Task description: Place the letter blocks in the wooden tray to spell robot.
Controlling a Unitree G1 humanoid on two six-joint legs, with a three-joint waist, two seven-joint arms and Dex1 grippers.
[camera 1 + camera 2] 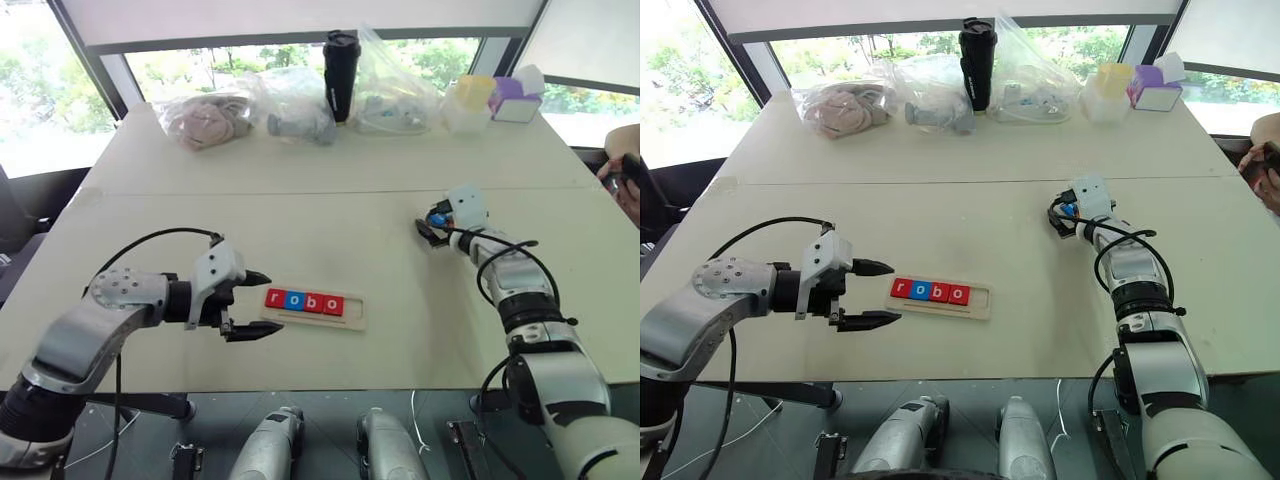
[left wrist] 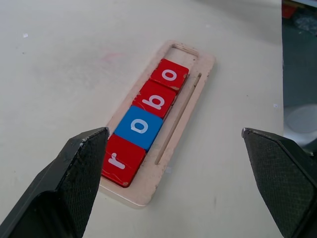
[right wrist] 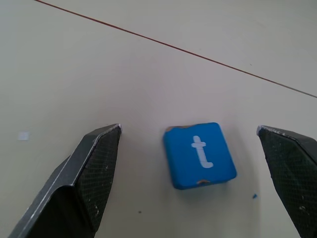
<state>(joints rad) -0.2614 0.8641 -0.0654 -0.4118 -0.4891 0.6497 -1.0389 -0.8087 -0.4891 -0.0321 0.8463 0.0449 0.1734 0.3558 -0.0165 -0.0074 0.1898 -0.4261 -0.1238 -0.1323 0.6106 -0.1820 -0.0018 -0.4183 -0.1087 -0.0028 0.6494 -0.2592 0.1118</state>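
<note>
The right gripper [image 3: 188, 144] is stretched forward over the pale table [image 1: 300, 170], jaws spread wide, with the small flat blue square letter tile marked t [image 3: 199, 155] lying flat on the table between its two fingers, touching neither. The left gripper [image 1: 262, 305] hangs just left of the long pale-wood tray [image 1: 352, 310], pointing at it, jaws wide open and empty. Red r, blue o, red b and red o tiles [image 1: 304, 301] fill the tray's slot from its left end.

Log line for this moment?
tray: pale wooden tray holds r-o-b-o, last slot empty | loose: blue square t tile on table | right pincer: open around it | left pincer: open, empty
</note>
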